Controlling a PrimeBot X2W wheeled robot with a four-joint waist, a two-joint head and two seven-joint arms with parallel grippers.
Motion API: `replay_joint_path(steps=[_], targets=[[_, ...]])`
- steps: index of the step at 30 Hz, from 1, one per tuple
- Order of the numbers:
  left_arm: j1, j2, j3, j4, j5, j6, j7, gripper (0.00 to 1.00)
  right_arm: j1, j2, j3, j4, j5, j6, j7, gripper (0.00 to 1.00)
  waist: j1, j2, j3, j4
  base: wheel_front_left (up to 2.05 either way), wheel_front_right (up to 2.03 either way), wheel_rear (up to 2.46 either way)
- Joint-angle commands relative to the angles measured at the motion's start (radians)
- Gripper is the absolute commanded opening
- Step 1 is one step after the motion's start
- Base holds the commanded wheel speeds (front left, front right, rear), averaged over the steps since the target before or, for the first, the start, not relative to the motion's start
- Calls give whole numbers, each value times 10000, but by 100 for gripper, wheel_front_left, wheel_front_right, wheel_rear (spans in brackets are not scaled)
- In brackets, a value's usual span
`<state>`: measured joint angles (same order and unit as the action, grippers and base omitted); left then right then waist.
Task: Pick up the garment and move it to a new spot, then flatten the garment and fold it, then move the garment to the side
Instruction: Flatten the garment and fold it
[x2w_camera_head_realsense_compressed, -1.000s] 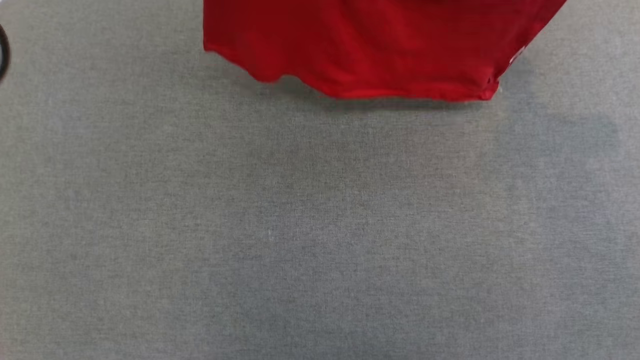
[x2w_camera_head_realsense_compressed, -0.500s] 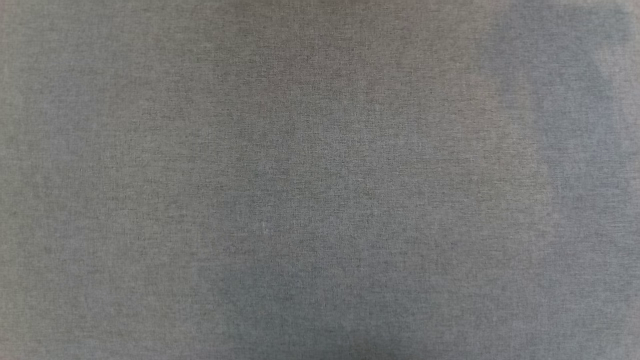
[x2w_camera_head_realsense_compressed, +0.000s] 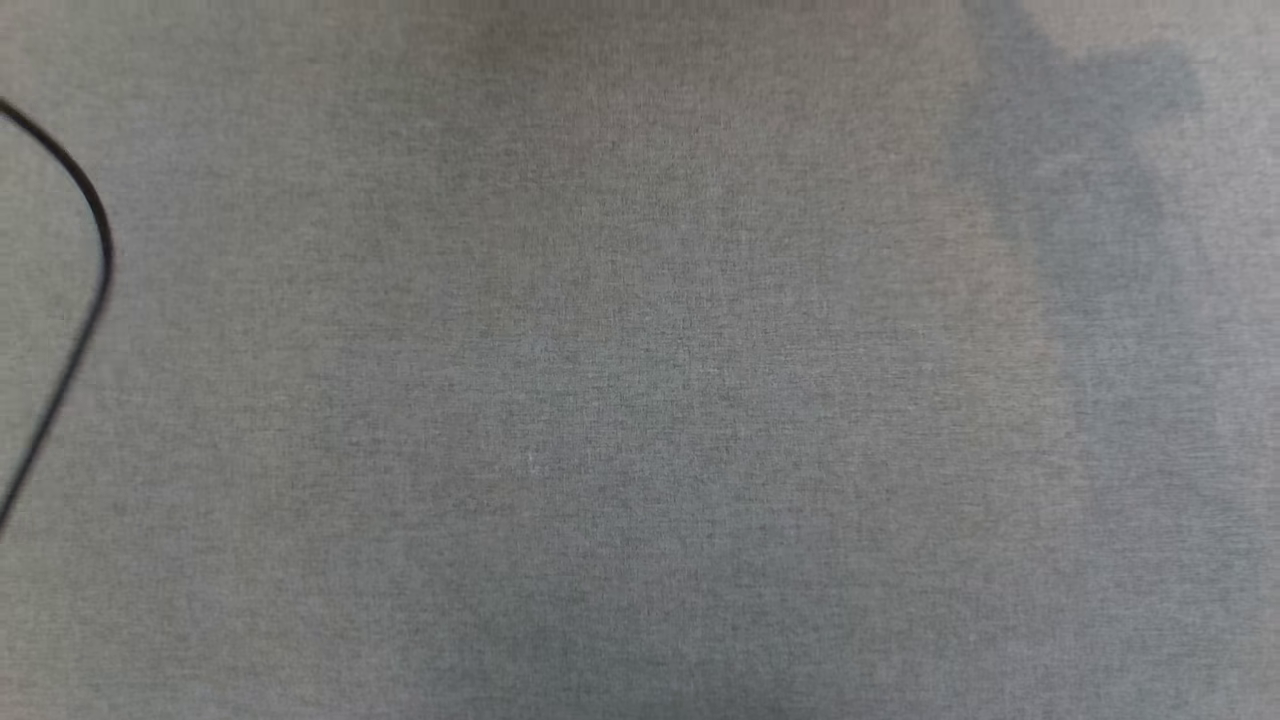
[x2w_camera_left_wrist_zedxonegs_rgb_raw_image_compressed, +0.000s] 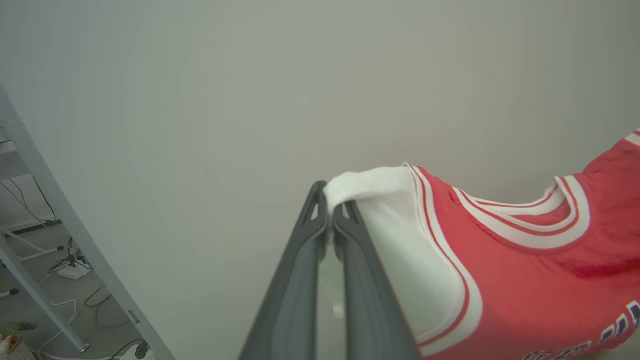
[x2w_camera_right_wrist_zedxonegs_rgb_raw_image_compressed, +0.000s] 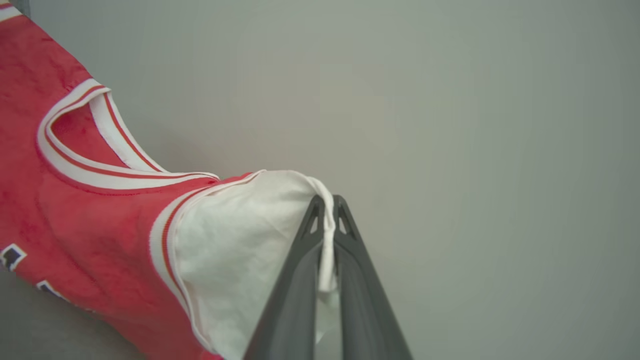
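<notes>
Hem of the shirt (x2w_camera_left_wrist_zedxonegs_rgb_raw_image_compressed: 500, 280) has lifted off the head view's grey surface (x2w_camera_head_realsense_compressed: 640, 400) since a second ago, cable (x2w_camera_head_realsense_compressed: 100, 250) at left; left wrist: left fingers (x2w_camera_left_wrist_zedxonegs_rgb_raw_image_compressed: 302, 265) pinch one white sleeve (x2w_camera_left_wrist_zedxonegs_rgb_raw_image_compressed: 380, 185); right wrist: right fingers (x2w_camera_right_wrist_zedxonegs_rgb_raw_image_compressed: 300, 260) pinch the other sleeve (x2w_camera_right_wrist_zedxonegs_rgb_raw_image_compressed: 240, 225), shirt hanging between them, and with bites that thin a hard swing could slip one.

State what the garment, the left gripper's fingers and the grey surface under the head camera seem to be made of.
Garment: soft matte knit fabric; it drapes and creases, with ribbed striped trim.
Left gripper fingers: likely moulded dark plastic, smooth, with cutouts near the tips.
Surface: probably woven grey cloth; a fine weave shows.
</notes>
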<state>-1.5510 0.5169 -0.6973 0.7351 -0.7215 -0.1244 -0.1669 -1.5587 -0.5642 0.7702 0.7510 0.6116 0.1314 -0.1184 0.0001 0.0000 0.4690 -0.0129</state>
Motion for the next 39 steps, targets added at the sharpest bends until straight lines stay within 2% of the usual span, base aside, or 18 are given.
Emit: replay_joint_path(steps=[1,4,10,14,15,22,28,32,39], targets=[[578,120,-3,-46,-147,-33,-104,0,479,-37,154,-27,204,-7,-159,0,-1,0,-423,12,0,0,0],[1890,450,38,-346,-345,158,-380,0,1551,-125,474,-187,627,-7,-554,0,-1,0,-844,-40,0,0,0],[5060,1065,211,-1588,-923,876,-710,0,3768,-383,972,-896,1193,-7,-1020,0,-1,0,-1648,-48,0,0,0],[7423,1301,143,-2770,-1225,1518,-818,0,5471,-636,1211,-1461,1311,-7,-1159,0,-1,0,-2129,7,0,0,0],[9153,1409,96,-3779,-1412,2129,-872,0,6885,-856,1162,-1779,1359,-7,-1235,0,-1,0,-2490,68,0,0,0],[12144,1699,-55,-5268,-1839,3073,-911,0,9901,-1235,355,-2295,1539,-7,-1317,0,-1,0,-3046,133,0,0,0],[13768,1773,-216,-5443,-2045,3400,-928,0,12286,-1286,-821,-2368,1509,-7,-1302,0,-1,0,-3454,161,0,0,0],[14401,1597,-254,-5203,-2089,3439,-937,0,13678,-1141,-1600,-2462,1475,-7,-1260,0,-1,0,-3662,178,0,0,0],[15298,1462,184,-5107,-1905,3554,-945,0,15740,-975,-2810,-3341,1368,-7,-702,0,-1,0,-3840,252,0,0,0]])
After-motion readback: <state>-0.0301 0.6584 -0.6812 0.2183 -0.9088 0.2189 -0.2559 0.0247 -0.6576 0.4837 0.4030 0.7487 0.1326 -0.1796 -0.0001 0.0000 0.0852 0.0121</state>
